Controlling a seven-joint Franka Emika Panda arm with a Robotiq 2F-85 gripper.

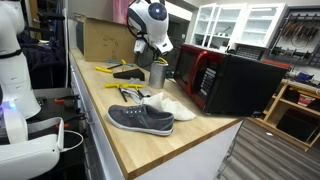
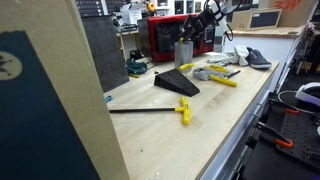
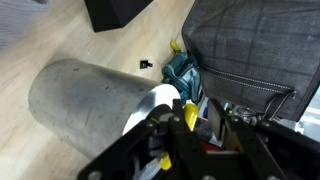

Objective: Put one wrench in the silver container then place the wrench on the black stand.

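The silver container [image 1: 157, 75] stands upright on the wooden counter, in front of the red-fronted microwave [image 1: 205, 80]; it also shows in an exterior view [image 2: 184, 53]. In the wrist view the container [image 3: 85, 105] fills the lower left. My gripper [image 3: 195, 116] is opening around a yellow-handled wrench [image 3: 190, 113], right at the container's rim. In both exterior views the gripper [image 1: 159, 58] [image 2: 197, 36] hangs just above the container. The black stand [image 1: 127, 74] [image 2: 176, 83] [image 3: 115, 10] sits on the counter next to the container.
Other yellow-handled wrenches lie on the counter [image 1: 128, 89] [image 2: 222, 76], one long one nearer [image 2: 183, 108]. A grey sneaker [image 1: 140, 118] and a white cloth [image 1: 172, 104] lie in front. A teal tool [image 3: 181, 70] lies by the container. A cardboard box [image 1: 100, 38] stands behind.
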